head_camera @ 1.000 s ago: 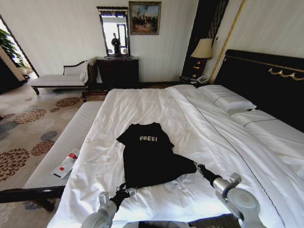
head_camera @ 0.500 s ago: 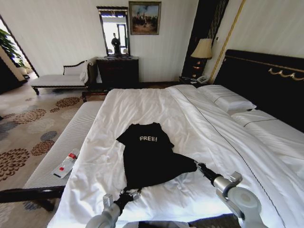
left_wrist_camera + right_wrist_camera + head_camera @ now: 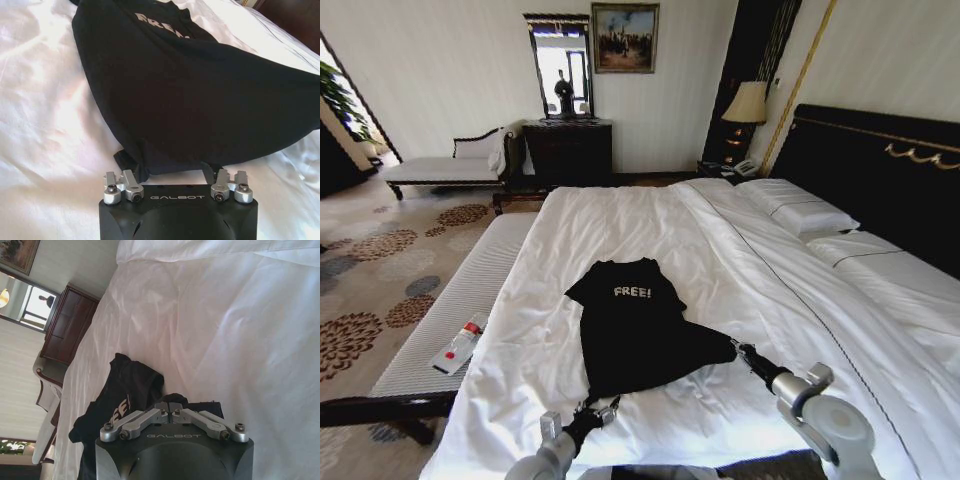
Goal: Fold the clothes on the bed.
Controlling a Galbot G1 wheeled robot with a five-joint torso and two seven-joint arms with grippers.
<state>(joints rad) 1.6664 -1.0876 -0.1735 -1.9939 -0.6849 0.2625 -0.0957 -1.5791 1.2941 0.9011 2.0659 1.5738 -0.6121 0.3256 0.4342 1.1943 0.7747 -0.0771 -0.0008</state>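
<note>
The clothes are one black T-shirt (image 3: 630, 330) with white "FREE!" lettering, lying chest-up on the white bed (image 3: 620, 220), collar end away from me. My right gripper (image 3: 742, 350) is shut on the shirt's near right hem corner; in the right wrist view (image 3: 171, 400) its fingers meet on bunched black cloth of the shirt (image 3: 125, 390). My left gripper (image 3: 598, 408) sits at the near left hem corner. In the left wrist view (image 3: 167, 167) it is open, with its dark fingers spread wide at the edge of the shirt (image 3: 190, 90).
A pale upholstered bench (image 3: 450, 300) runs along the bed's left side with a small bottle (image 3: 460, 345) on it. Pillows (image 3: 800, 210) and the dark headboard (image 3: 880, 170) are at the right. A dresser (image 3: 568, 150) stands at the far wall.
My left gripper has drawn back toward me and a little to the right, along the hem. The right gripper has held its hem corner in about the same place.
</note>
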